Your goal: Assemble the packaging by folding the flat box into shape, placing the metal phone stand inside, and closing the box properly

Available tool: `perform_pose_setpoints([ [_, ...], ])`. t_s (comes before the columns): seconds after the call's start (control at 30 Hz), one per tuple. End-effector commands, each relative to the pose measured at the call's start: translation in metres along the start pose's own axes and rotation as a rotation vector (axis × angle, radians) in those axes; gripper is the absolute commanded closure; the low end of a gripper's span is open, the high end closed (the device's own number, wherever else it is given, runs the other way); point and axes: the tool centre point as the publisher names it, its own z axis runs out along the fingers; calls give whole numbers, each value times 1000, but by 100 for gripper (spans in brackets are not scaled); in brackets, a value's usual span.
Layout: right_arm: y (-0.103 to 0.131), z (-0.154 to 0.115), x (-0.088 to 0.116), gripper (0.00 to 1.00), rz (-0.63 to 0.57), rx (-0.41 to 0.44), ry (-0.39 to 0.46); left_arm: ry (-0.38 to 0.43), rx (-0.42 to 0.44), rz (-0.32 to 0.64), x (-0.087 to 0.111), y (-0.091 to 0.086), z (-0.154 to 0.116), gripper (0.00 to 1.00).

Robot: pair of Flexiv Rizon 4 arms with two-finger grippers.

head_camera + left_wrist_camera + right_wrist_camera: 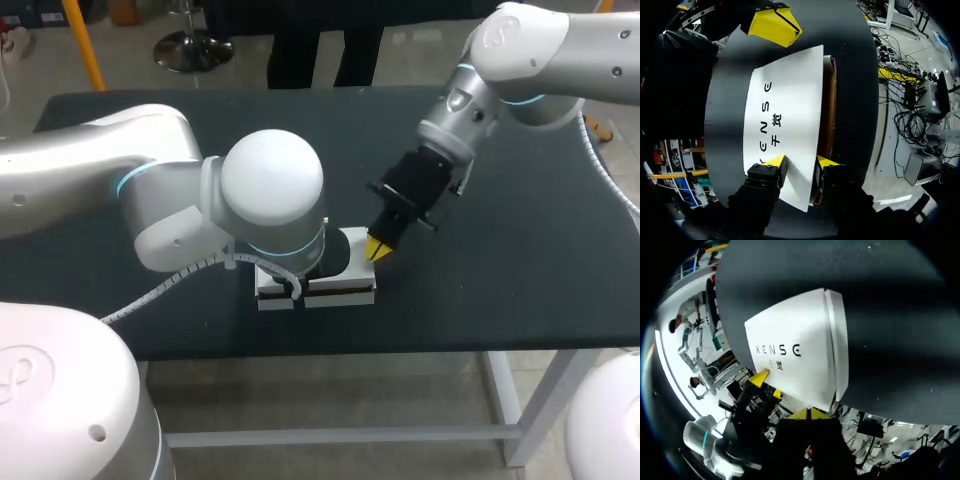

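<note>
Head view: white box (345, 292) lies on the tabletop (520, 260), lid down, contents hidden. Right hand (380, 249) is closed on the box edge. Left hand (800, 163) sits over the box end; its grip cannot be determined.

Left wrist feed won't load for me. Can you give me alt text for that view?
A white printed box lies on the dark table, its near end between the spread yellow-tipped fingers of the left hand. The right hand, tips almost together, is at the box's far corner, and brown cardboard shows along one side edge.
</note>
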Motion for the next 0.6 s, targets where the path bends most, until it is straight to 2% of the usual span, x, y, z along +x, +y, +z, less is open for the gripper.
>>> perform_pose_setpoints([
  [0.03, -8, 9, 5, 100, -2, -60, -23, -5, -5, -3, 1, -2, 0, 61],
  [0.6, -5, 18, -3, 100, -17, -70, -40, 0, -7, -2, 3, 1, -3, 60],
])
